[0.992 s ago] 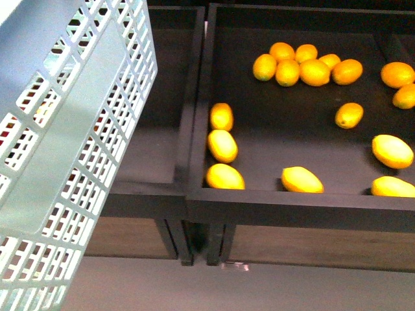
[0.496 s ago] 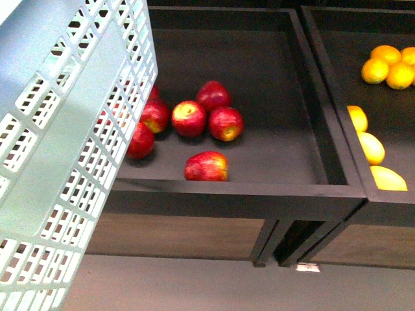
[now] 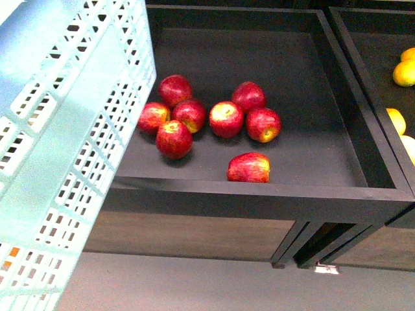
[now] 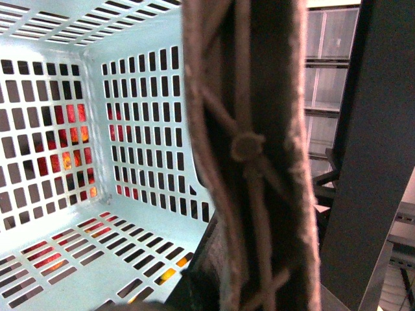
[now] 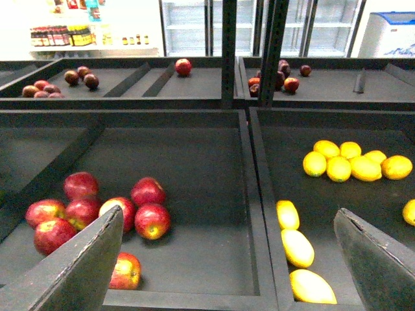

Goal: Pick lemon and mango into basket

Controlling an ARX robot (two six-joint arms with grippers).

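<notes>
The light-blue slotted basket (image 3: 71,149) hangs tilted at the left of the front view. The left wrist view looks into it (image 4: 130,116); nothing lies on the part of its floor that shows. My left gripper (image 4: 217,291) is shut on its brown twine-wrapped handle (image 4: 246,149). Long yellow mangoes (image 5: 297,247) lie along the near-left wall of the right-hand bin, and two mangoes show at the front view's right edge. The lemon (image 5: 339,168) is one of a cluster of small yellow fruits further back. My right gripper (image 5: 227,272) is open in the air before the bins, holding nothing.
Several red apples (image 3: 214,120) lie in the black left-hand bin (image 3: 259,188), also apples (image 5: 97,210) in the right wrist view. A black divider wall (image 5: 256,194) separates the two bins. Further bins with dark-red fruit (image 5: 58,81) and fridges stand behind.
The front view has swung left: the bin of yellow fruit slid off to the right edge and the apple bin came to the middle. The basket stays at the left.
</notes>
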